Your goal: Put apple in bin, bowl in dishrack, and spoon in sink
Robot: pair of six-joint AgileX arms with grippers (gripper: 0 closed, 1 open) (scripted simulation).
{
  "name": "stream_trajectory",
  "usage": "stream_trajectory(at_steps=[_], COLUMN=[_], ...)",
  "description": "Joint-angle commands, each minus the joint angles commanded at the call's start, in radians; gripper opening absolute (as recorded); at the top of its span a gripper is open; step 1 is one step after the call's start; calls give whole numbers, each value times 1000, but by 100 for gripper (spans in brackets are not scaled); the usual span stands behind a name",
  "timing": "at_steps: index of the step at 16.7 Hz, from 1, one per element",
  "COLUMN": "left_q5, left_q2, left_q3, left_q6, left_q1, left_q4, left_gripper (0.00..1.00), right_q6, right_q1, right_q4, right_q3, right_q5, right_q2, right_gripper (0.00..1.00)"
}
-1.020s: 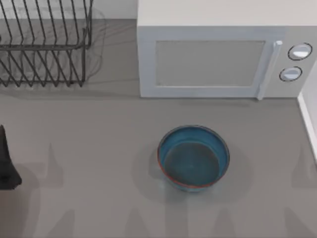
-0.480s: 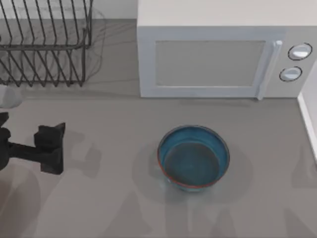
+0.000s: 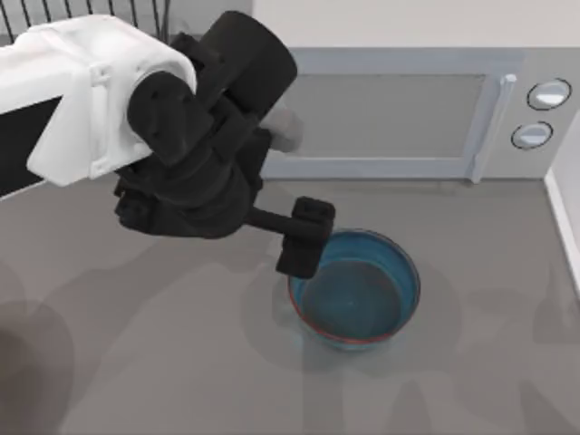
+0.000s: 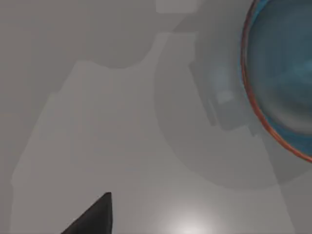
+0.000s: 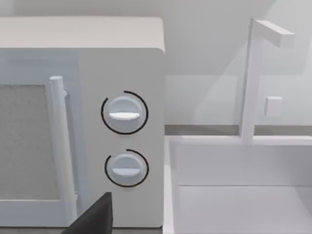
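Observation:
The blue bowl [image 3: 362, 290] with its reddish-brown rim stands upright on the grey table in front of the microwave. My left gripper [image 3: 304, 245] hangs over the bowl's left rim, and its big black-and-white arm reaches in from the upper left. In the left wrist view the bowl [image 4: 285, 68] lies off to one side above bare table. A few prongs of the dishrack [image 3: 134, 11] show at the back left behind the arm. The white sink [image 5: 243, 200] with its tap sits beside the microwave. The apple, spoon and bin are out of view. My right arm stays parked facing the microwave.
A white microwave [image 3: 408, 109] stands along the back, with its handle and two dials [image 5: 124, 114] toward the right. The sink's white edge [image 3: 564, 217] borders the table at the right. Open grey table lies in front of and left of the bowl.
My left arm has swung in from the table's left edge toward the right. Its gripper now hangs over the bowl's left rim and the arm covers most of the dishrack. The bowl has not moved.

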Motion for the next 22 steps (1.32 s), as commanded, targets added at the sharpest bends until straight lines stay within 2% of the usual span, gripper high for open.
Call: stream_trajectory(at_steps=[6, 13, 17, 22], left_q5=[-9, -32, -43, -45], left_q2=[501, 831, 899, 907], left_q3=[574, 1108, 1268, 1294], left_q6=[-242, -518, -612, -629], left_q1=[-183, -266, -272, -272], left_q4=[-341, -583, -641, -649], left_gripper=[100, 100, 100, 100], right_q6=[0, 0, 0, 0], right_q1=[0, 0, 0, 0], right_q4=[0, 0, 0, 0], right_q3=[0, 0, 0, 0], right_q5=[0, 0, 0, 0], right_q2=[0, 0, 0, 0], right_gripper=[100, 100, 100, 100])
